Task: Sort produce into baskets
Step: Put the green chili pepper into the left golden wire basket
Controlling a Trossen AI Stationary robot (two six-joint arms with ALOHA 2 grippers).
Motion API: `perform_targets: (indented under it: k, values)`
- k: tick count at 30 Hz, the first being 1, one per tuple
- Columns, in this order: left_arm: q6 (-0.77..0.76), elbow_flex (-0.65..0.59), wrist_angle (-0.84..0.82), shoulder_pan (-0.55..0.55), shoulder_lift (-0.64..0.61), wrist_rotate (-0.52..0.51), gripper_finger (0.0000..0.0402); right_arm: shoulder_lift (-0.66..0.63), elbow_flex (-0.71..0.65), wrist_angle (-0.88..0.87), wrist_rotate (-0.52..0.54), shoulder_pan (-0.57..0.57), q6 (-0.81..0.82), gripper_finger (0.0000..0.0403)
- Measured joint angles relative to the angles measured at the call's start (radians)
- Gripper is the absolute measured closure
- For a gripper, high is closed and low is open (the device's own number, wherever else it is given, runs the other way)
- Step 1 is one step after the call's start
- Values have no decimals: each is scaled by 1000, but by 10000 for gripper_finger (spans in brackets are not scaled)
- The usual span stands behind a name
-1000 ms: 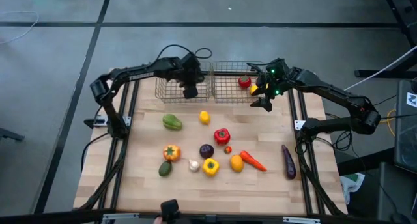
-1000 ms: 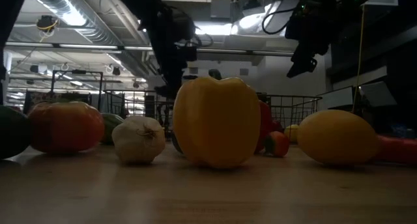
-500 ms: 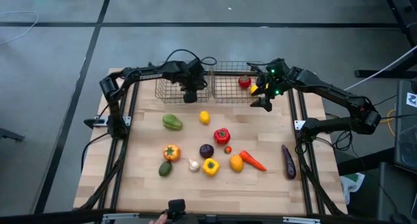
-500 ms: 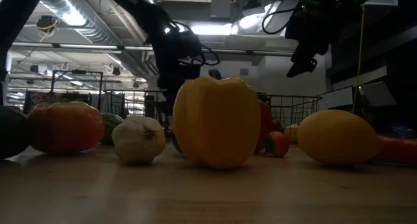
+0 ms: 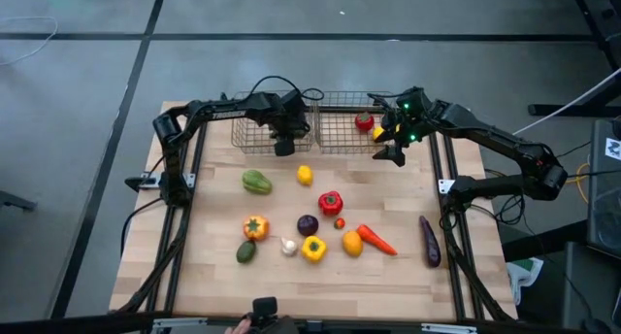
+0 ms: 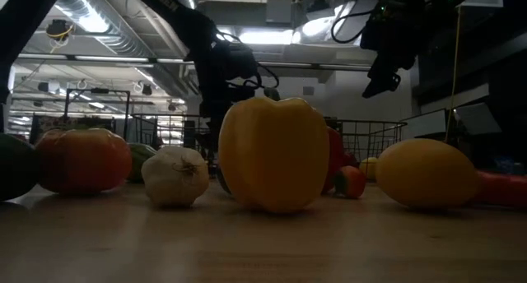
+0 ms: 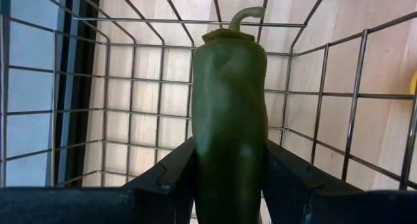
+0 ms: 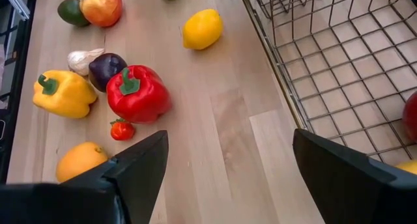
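Holding: the left gripper (image 7: 228, 185) is clamped on a dark green pepper-like vegetable (image 7: 228, 120), stem end pointing away from the wrist, inside the left wire basket (image 5: 254, 140).
Step in hand: by my reading, setting this green piece down in the left basket.
Doing it well: lower until the vegetable is close to the mesh floor, keep it away from the basket walls, then part the fingers and lift straight up so nothing snags on the wire.
Risk: a release from too high could let the rounded piece roll against the wall or tip; the pictures do not settle how far it is from the floor.
Right gripper (image 8: 225, 168): its fingers stand wide apart and empty, hovering at the near right corner of the right wire basket (image 5: 335, 140).
Right basket contents: a red tomato-like piece (image 5: 364, 122) and something yellow (image 5: 378, 134) beside it.
Produce left on the table (image 5: 213, 266): a green piece (image 5: 256, 183), a lemon (image 5: 305, 175), a red pepper (image 5: 330, 202), a yellow pepper (image 5: 312, 248), a garlic bulb (image 5: 288, 245), a carrot (image 5: 376, 239), an eggplant (image 5: 429, 241) and others.
Left wrist view alone: shows the grip itself and the mesh around the vegetable; from above the arm hides both.
High view alone: shows which basket is which and the spread of produce.
Low view alone: shows the yellow pepper (image 6: 273, 155) and garlic bulb (image 6: 174, 176) close up, the baskets only dimly behind.
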Motion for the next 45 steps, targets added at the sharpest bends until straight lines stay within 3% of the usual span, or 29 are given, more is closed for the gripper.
perform_targets:
  k: [15,28,45]
  values:
    - [-40,0,-14,20,-54,31,265,0,0,3,0,0,0,77]
    - [-34,0,26,143,-53,151,263,0,0,11,0,0,0,77]
    - [-148,0,27,164,-24,116,262,0,0,11,0,0,0,77]
